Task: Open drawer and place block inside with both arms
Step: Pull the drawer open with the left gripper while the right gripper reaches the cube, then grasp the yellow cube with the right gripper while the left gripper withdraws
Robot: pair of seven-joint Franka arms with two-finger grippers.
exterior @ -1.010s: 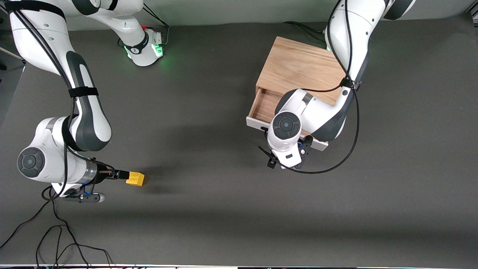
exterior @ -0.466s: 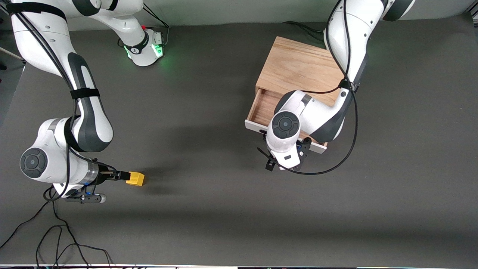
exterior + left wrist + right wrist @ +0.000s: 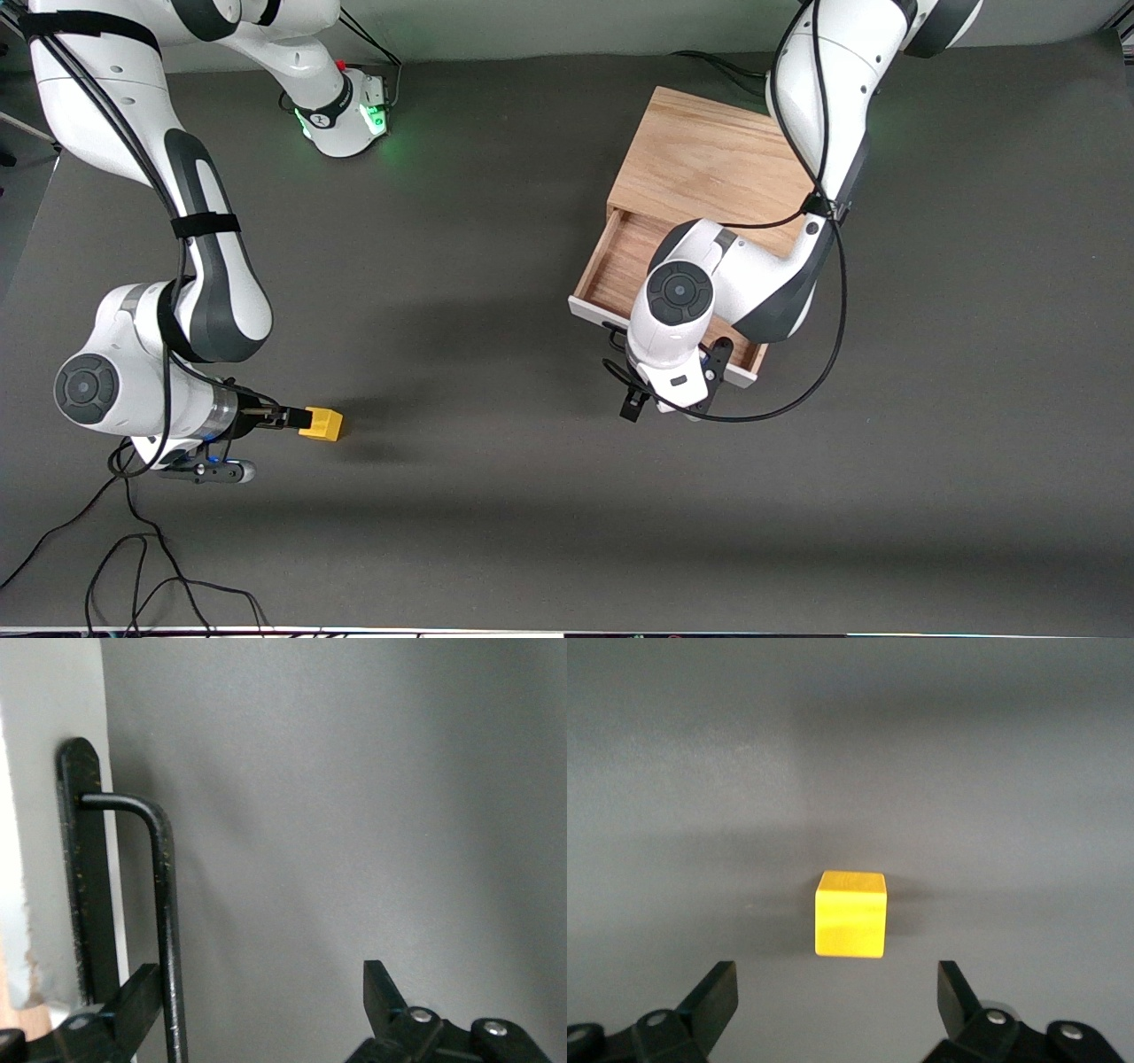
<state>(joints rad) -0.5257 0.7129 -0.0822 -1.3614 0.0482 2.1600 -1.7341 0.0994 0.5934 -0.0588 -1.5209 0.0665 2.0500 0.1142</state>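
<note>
Left end effector [image 3: 257, 1010] sits at the drawer [image 3: 620, 266] front, fingers spread wide with the black wire handle [image 3: 164, 930] hooked by one finger. The drawer is pulled partly out of the cabinet [image 3: 709, 159]. Right end effector [image 3: 837, 1005] is above the tabletop [image 3: 532, 496], wide open, the block [image 3: 850, 913] just ahead of its fingertips, untouched

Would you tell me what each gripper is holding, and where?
Neither grips anything: the left gripper is open, one finger hooked inside the drawer's handle; the right gripper is open before the block.
</note>
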